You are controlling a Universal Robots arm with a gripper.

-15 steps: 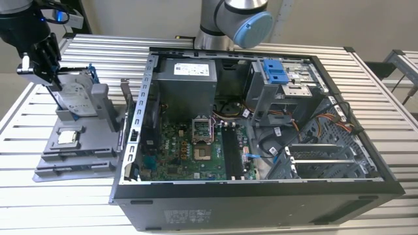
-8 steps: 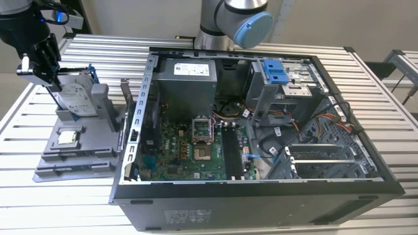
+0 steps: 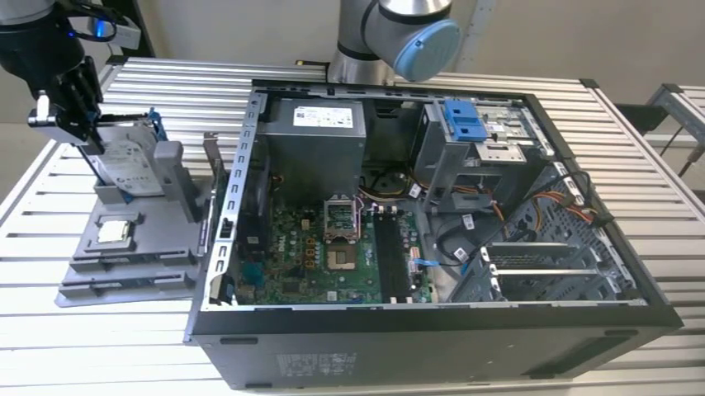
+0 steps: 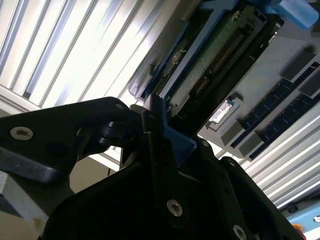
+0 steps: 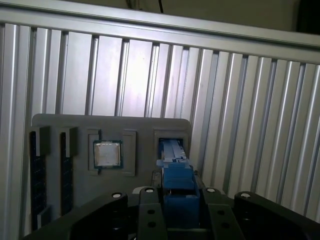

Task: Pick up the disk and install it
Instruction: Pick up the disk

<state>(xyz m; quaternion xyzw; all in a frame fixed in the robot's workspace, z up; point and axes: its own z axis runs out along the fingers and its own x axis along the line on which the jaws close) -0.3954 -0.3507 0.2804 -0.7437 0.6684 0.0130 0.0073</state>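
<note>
The black claw (image 3: 92, 145) is pressed together on the blue plastic bracket of the disk (image 3: 130, 165), a silver-grey rectangular metal drive with a white printed label. In the exterior view the disk stands on its edge, a little tilted, in a slot of a grey plastic tray (image 3: 121, 276). The tray lies on the ribbed silver metal desk (image 3: 88, 346) at the exterior view's left, just beside the large open black computer case (image 3: 441, 330).

In the first wrist view the claw (image 5: 177, 196) has the blue bracket between its two dark fingers (image 5: 150, 200), and the disk (image 5: 172, 149) goes down from there into the slot of the tray (image 5: 135, 125). A small square silver chip (image 5: 107, 153) sits in its own pocket of the tray, near the disk but apart from it, and two dark narrow memory strips (image 5: 37, 170) lie in grooves further along the tray.

In the second wrist view the claw (image 4: 165, 136) pinches a blue corner of the bracket, and the narrow side of the disk (image 4: 215, 55) shows a green board with a dark connector.

Inside the case a green motherboard (image 3: 330, 247) lies on the bottom, and a blue plastic tab (image 3: 467, 120) sits on a grey metal bay, well apart from the claw.
</note>
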